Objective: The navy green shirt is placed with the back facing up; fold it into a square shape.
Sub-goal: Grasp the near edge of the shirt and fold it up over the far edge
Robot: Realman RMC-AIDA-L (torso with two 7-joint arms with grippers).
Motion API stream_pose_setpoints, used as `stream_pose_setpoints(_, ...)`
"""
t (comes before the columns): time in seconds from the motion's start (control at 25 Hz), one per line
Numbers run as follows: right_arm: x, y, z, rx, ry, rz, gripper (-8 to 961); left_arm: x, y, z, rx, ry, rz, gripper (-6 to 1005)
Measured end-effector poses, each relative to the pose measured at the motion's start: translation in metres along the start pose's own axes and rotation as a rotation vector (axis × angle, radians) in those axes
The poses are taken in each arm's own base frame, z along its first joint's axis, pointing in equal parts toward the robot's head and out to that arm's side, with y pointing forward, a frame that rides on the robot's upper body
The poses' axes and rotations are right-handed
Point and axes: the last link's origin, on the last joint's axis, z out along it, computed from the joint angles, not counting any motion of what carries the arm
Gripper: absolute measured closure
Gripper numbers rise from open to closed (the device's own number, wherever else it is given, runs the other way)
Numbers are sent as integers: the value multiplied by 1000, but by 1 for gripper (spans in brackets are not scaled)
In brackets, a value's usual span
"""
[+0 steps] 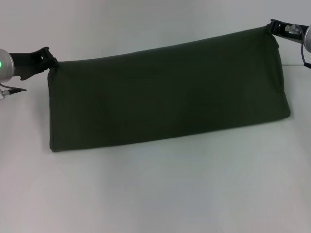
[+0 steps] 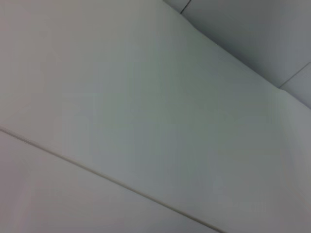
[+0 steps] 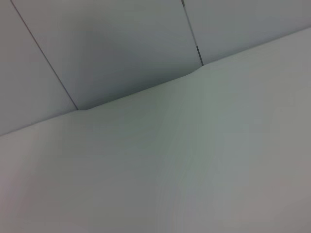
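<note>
Bare white worktop (image 1: pixel 155 194) is seen nearest the camera, with nothing on it in front of the shirt. Navy green shirt (image 1: pixel 165 97) is held up as a long band across the middle of the head view; its lower edge is resting on the worktop and its two top corners are lifted. Left gripper (image 1: pixel 48 60) is clamped on the left top corner, jaws closed onto the cloth. Right gripper (image 1: pixel 273 28) is pinched on the right top corner, set higher and farther back. Only plain pale surfaces are shown in both wrist views.

Cloth is judged soft and light, with no stiffness; sag between the holds is expected. Corners or hem edges are the best places to be gripped, so layers are kept aligned.
</note>
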Motion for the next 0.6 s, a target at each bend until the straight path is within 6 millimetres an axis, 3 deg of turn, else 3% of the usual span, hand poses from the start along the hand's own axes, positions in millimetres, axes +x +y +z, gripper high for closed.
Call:
stream_pose_setpoints(0.4,-7,-2,0,8,10,-36,827,-3,9,4,-24,-27,49,926)
stream_pose_setpoints(0.6,-26,-11,-4,47,2,-70,793,-12,18,11,-37,-15,33,857)
